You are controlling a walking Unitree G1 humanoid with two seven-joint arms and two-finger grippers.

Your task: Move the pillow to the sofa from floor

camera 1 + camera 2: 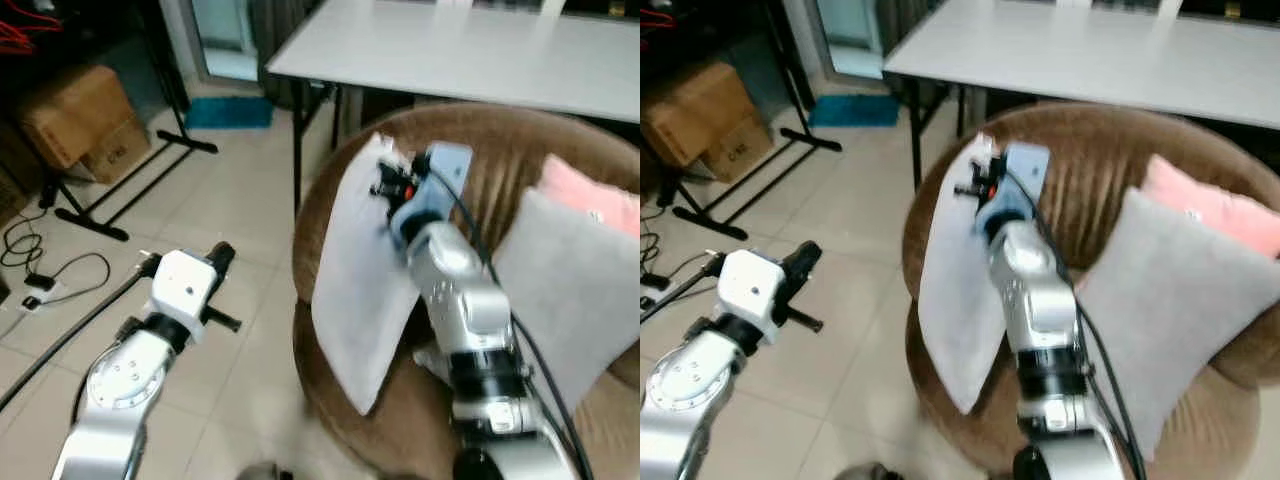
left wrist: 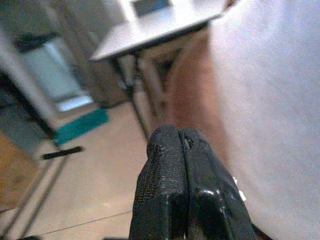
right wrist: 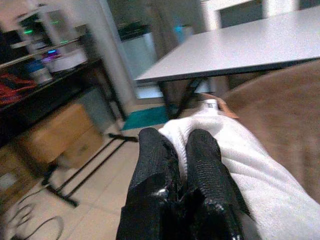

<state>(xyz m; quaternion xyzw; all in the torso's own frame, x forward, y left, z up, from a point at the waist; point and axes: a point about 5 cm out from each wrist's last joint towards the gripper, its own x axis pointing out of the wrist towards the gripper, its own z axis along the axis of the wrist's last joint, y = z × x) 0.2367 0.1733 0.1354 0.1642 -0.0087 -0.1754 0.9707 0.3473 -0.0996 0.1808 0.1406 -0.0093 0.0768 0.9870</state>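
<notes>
A white pillow [image 1: 355, 300] hangs from my right gripper, in the air at the left side of the round brown sofa [image 1: 500, 160]. My right gripper [image 1: 385, 175] is at the pillow's top edge, shut on a fold of the white fabric [image 3: 220, 135]; the right wrist view has that fold pinched between the two black fingers [image 3: 155, 160]. My left gripper [image 1: 222, 255] hovers over the tiled floor to the left of the sofa, apart from the pillow. Its fingers [image 2: 170, 165] are pressed together with nothing between them.
A grey pillow [image 1: 575, 300] and a pink pillow [image 1: 590, 195] lie on the sofa's right side. A white table [image 1: 470, 50] stands just behind the sofa. Cardboard boxes [image 1: 80, 120], black stand legs [image 1: 130, 190], cables [image 1: 40, 265] and a teal mat [image 1: 228, 112] occupy the floor at left.
</notes>
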